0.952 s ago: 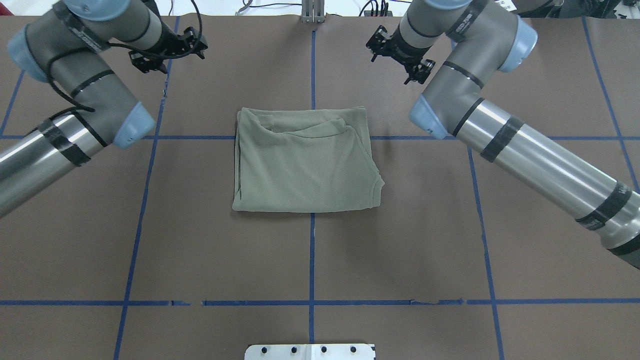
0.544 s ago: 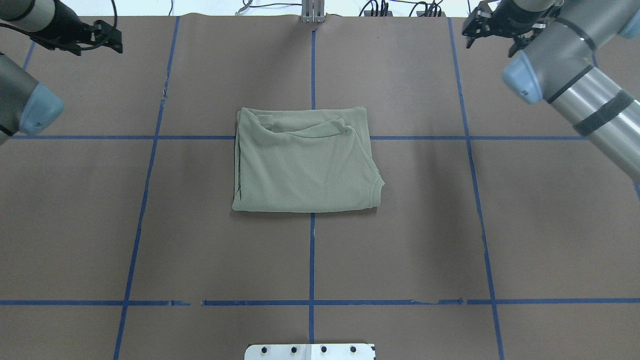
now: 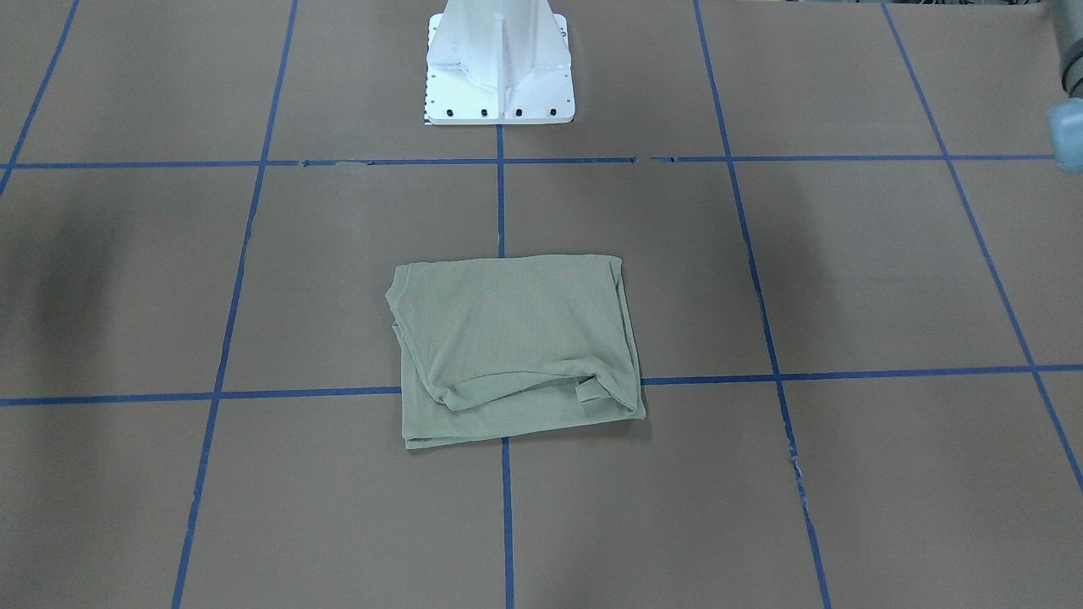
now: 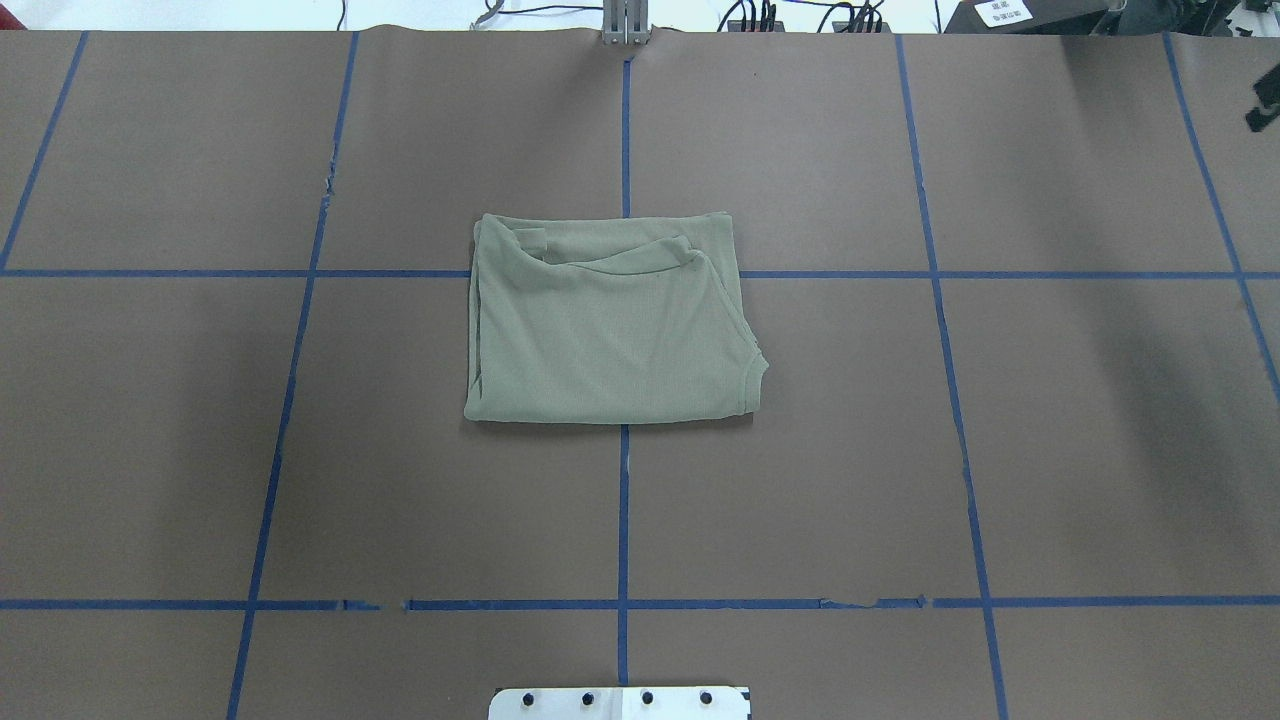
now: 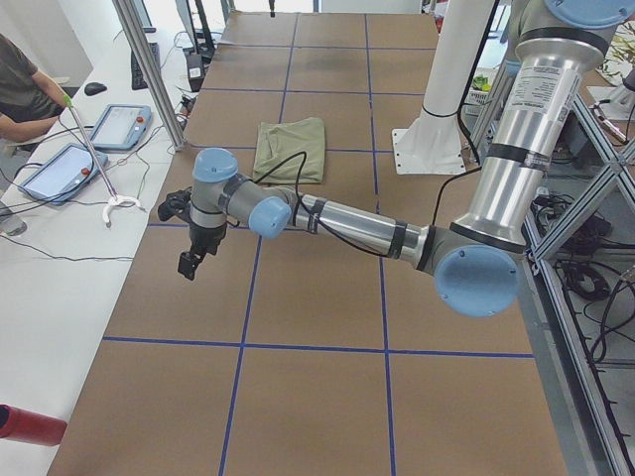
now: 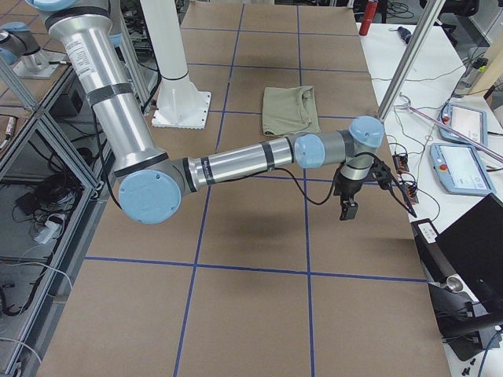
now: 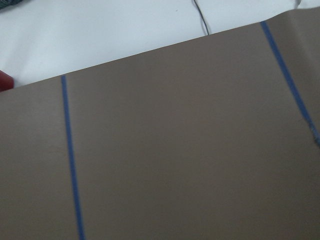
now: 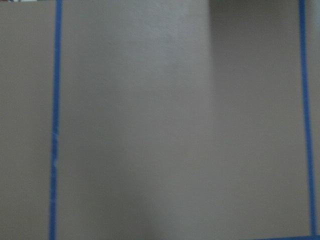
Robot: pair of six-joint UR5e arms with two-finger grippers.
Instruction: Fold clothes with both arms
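Left claw (image 5: 189, 263) near tablet (image 5: 60, 171); shirt (image 5: 291, 149) well apart (folded)

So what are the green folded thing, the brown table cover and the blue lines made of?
The folded shirt looks like soft matte knit: fine ribbing, limp creases. The brown table cover seems matte paper or card: no shine, wavy far edge. The blue lines look like tape: chipped gaps show.

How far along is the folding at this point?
Done: the shirt lies folded into a compact rectangle on the table, one edge slightly rumpled. In hand: nothing; the left arm and right arm reach over the table's ends, clear of it. Left: seemingly nothing, perhaps tidying that edge.
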